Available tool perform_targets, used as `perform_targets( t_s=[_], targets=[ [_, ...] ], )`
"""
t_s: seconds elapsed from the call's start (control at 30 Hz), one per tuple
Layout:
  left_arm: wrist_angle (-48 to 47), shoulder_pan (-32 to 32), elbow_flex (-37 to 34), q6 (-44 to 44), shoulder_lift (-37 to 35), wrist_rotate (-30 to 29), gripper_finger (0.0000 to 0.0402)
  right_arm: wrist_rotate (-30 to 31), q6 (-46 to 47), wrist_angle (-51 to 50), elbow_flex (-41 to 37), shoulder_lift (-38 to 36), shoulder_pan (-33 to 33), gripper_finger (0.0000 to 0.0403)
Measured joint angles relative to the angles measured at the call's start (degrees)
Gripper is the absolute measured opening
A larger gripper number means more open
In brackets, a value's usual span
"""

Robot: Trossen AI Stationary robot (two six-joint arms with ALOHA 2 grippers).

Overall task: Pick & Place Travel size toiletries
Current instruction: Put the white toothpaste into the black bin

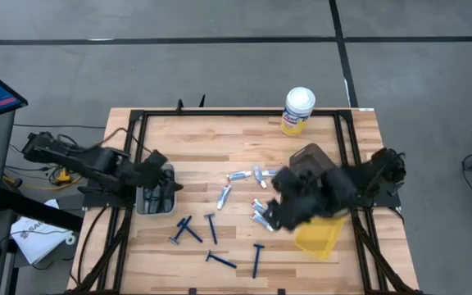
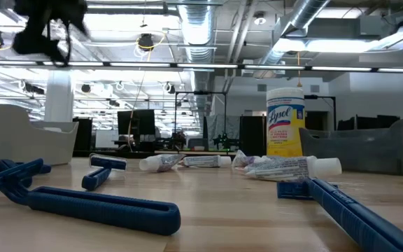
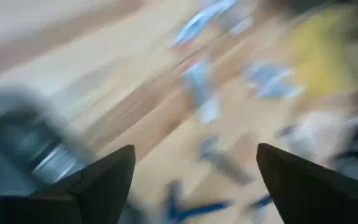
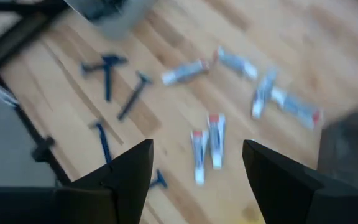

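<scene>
razors [image 1: 212,227]: blue | tubes [image 1: 224,195]: silver-white, blue marks | canister [image 1: 297,111]: yellow, white lid | bin [image 1: 318,236]: yellow

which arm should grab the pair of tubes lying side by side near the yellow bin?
Right. Its open hand hovers directly over the two tubes. The left hand, also open, is at the grey bin across the table.

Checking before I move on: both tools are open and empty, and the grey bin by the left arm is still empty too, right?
Not quite. The high view shows dark pieces already in the grey bin. Both the left tool and right tool are indeed open and empty.
</scene>
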Motion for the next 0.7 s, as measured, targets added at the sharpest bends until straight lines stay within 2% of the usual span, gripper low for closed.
perform_targets(
  t_s=[0.1,0.17,0.33,0.43,0.5,0.7],
  targets=[
    [8.3,-0.6,0.0,4.5,-5.3,-2.3,0.0319,-0.5,6.2,1.0,-7.2,0.5,2.6,0.0240],
    [12.6,-0.6,0.0,7.0,-8.7,-2.6,0.0313,-3.0,8.2,4.0,-12.7,0.1,2.8,0.0240],
    [18.5,-0.6,0.1,11.4,-15.1,-4.0,0.0299,-10.1,7.7,7.3,-25.2,0.4,-1.5,0.0240],
    [18.6,-0.6,0.1,12.8,-17.5,-4.6,0.0294,-13.8,0.8,10.0,-30.9,0.2,-6.6,0.0240],
    [18.6,-0.6,0.1,13.6,-18.2,-5.0,0.0294,-14.5,-6.9,12.2,-33.3,0.0,-10.3,0.0240],
    [18.6,-0.6,0.1,17.5,-18.5,-5.1,0.0294,-12.1,-34.7,19.1,-37.3,-0.2,-19.9,0.0240]
  ],
)
